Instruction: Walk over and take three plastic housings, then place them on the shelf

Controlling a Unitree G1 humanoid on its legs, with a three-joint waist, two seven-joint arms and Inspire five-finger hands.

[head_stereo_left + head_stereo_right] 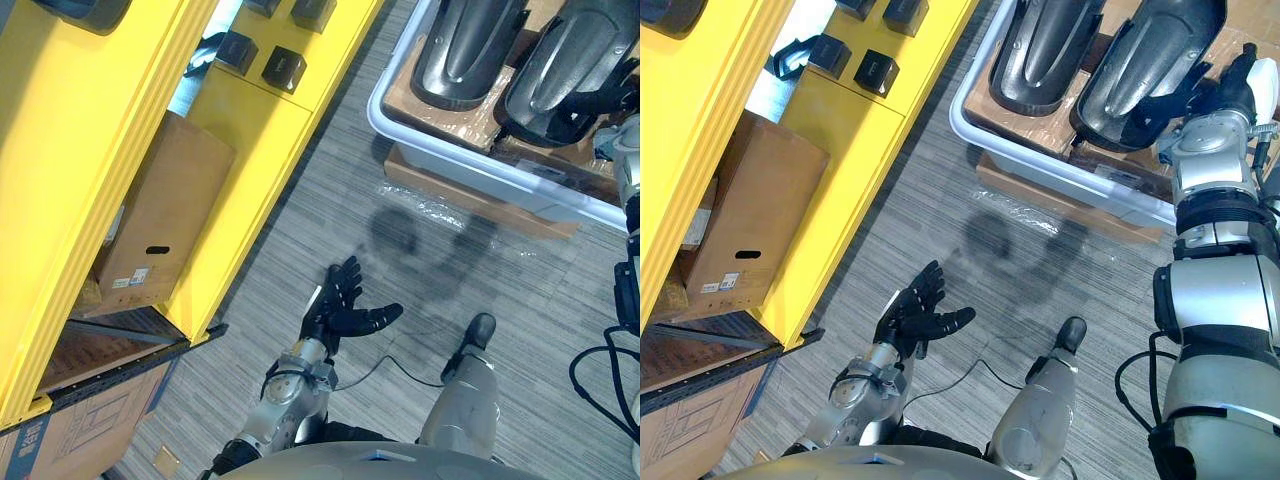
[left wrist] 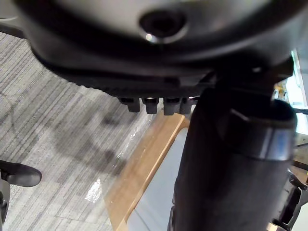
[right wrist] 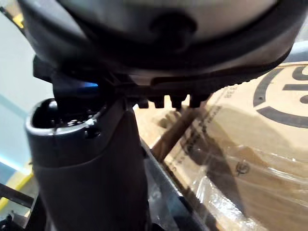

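Two dark grey plastic housings [image 1: 465,45] [image 1: 1150,60] lie side by side in a white tray [image 1: 450,150] on the floor at the upper right. My right hand [image 1: 1225,92] reaches over the near end of the right housing, at the tray's right side; its fingers [image 3: 168,101] look straight in the right wrist view, with cardboard [image 3: 250,144] past them. My left hand [image 1: 340,305] hovers open over the carpet in the middle, palm facing right, holding nothing. The yellow shelf [image 1: 110,150] stands at the left.
Small black boxes [image 1: 283,68] sit on the shelf's lower level. A cardboard box [image 1: 150,220] stands inside its lower level, another [image 1: 70,430] below. The tray rests on flat wrapped cardboard [image 1: 470,195]. Grey carpet [image 1: 330,200] runs between shelf and tray.
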